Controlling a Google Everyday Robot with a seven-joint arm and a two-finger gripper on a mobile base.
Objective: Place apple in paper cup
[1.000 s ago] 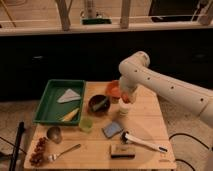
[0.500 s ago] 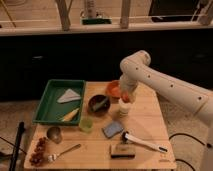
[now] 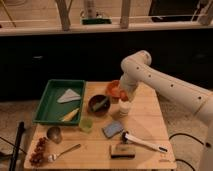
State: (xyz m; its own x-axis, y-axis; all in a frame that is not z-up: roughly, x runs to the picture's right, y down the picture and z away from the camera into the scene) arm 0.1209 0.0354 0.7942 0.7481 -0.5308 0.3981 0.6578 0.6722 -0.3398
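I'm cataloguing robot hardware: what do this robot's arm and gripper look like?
The arm is glossy white: thick tubular links, rounded joints, no visible cables. Its gripper, just above the paper cup, is largely hidden behind the arm's white end.

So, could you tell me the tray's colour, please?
The tray is green, camera view; claw hovers over the white cup.

White arm (image 3: pixel 170 88), thick rounded segments, bulbous elbow joint (image 3: pixel 137 63), jaws at its tip over the wooden table (image 3: pixel 150 119)

Gripper (image 3: pixel 123 96) hovers above matt paper cup (image 3: pixel 124 108) on smooth wooden table (image 3: pixel 152 125).
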